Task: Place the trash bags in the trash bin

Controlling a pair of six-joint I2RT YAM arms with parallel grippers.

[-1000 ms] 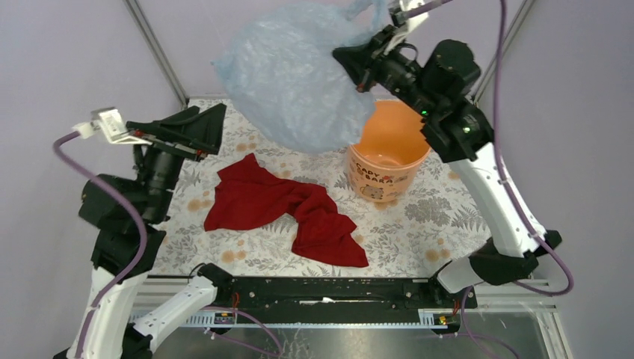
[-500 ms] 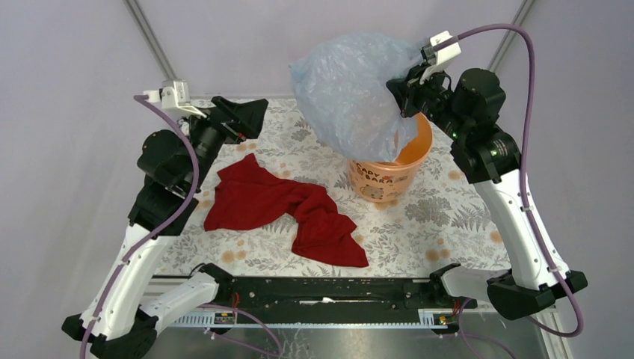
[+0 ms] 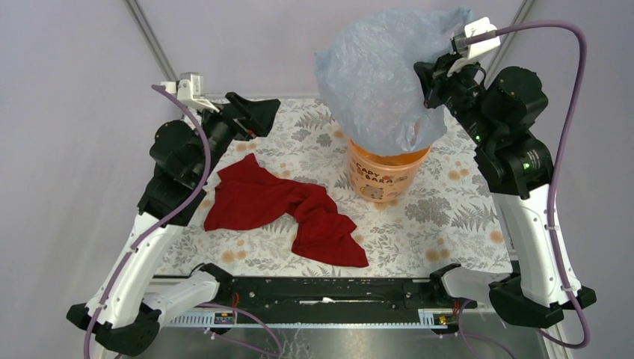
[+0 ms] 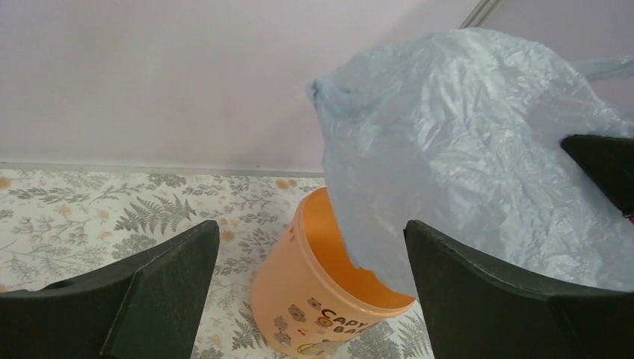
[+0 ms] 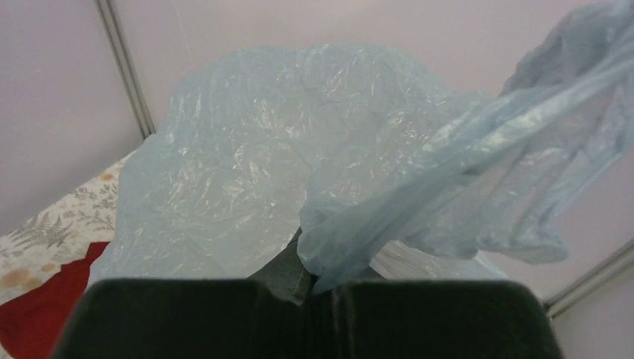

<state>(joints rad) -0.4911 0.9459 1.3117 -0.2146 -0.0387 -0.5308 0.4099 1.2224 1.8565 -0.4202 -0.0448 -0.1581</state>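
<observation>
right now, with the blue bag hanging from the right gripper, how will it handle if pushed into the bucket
Probably floppy: the bag drapes in wrinkles from the right gripper, so it should crumple rather than resist. Likely light, being thin translucent film billowed wide. It may puff back above the orange bucket rim, since it looks air-filled.

Top view looks down over the whole desk [image 3: 448, 217]. The 2 wrist views face the trash bags [image 4: 463, 149], right nearest; top and left share the trash bin [image 3: 385, 179].
</observation>
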